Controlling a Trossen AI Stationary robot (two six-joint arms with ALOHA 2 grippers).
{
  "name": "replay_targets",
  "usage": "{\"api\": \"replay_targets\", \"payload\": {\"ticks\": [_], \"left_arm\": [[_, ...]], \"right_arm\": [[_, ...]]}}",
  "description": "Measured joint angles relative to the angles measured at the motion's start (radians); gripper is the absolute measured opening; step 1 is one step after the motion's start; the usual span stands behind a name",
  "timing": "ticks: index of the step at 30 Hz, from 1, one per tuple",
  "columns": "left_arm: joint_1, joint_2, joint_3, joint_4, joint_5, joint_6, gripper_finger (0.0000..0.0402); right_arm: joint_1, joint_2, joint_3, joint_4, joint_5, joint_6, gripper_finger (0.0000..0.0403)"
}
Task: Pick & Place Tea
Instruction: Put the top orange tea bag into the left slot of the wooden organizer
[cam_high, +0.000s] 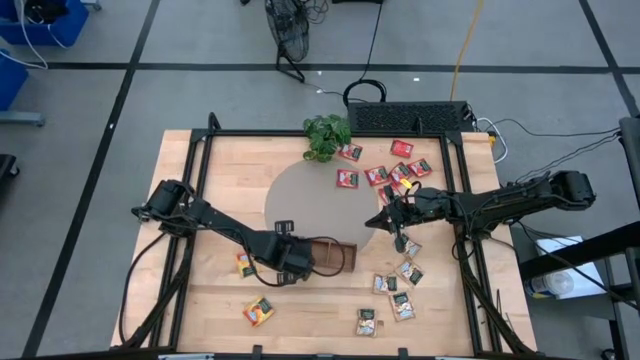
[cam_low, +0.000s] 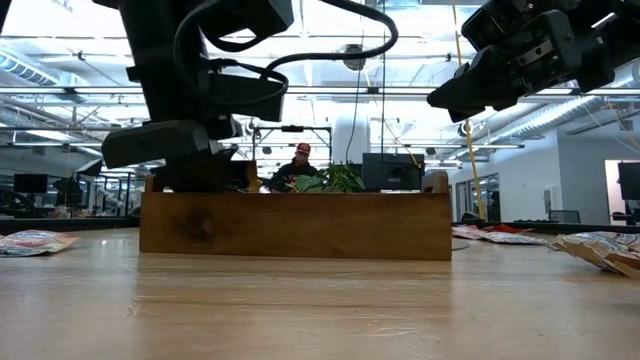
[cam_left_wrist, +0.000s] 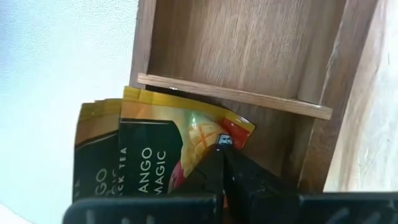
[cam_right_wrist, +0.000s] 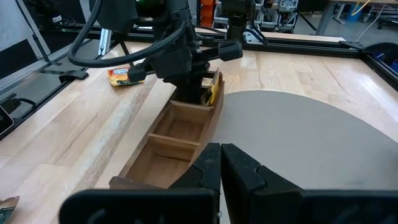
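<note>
A wooden tray (cam_high: 338, 256) with compartments lies near the table's middle, beside a round grey mat (cam_high: 315, 200). My left gripper (cam_left_wrist: 222, 148) is down in the tray's end compartment, shut on an orange-yellow tea packet (cam_left_wrist: 168, 134). A second such packet (cam_left_wrist: 93, 149) stands just behind it. In the right wrist view the yellow packet (cam_right_wrist: 212, 92) shows under the left gripper. My right gripper (cam_right_wrist: 221, 152) hangs shut and empty above the mat's right edge (cam_high: 385, 222). Loose tea packets (cam_high: 400, 285) lie flat on the table's right side. My left gripper pinches the orange-yellow packet between its two fingers, at the packet's edge near one corner (cam_left_wrist: 235, 132). The fingers come from above, slanting steeply down. The packet stands on edge, tilted, inside the tray's end compartment next to the divider (cam_left_wrist: 236, 96).
A potted plant (cam_high: 327, 135) stands at the far edge of the mat. Red packets (cam_high: 385, 175) lie far right; two orange ones (cam_high: 258, 312) (cam_high: 245, 265) lie near left of the tray. A black frame (cam_high: 200, 140) rims the table. A person sits in the room beyond (cam_low: 298, 165).
</note>
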Motion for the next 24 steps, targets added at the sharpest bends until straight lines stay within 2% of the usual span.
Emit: {"api": "replay_targets", "payload": {"ticks": [15, 24], "left_arm": [[-0.012, -0.009, 0.000, -0.006, -0.075, -0.001, 0.0007], [-0.042, -0.049, 0.037, -0.062, -0.174, -0.012, 0.0006]], "right_arm": [[0.000, 0.000, 0.000, 0.000, 0.000, 0.018, 0.0000], [0.000, 0.000, 0.000, 0.000, 0.000, 0.019, 0.0000]]}}
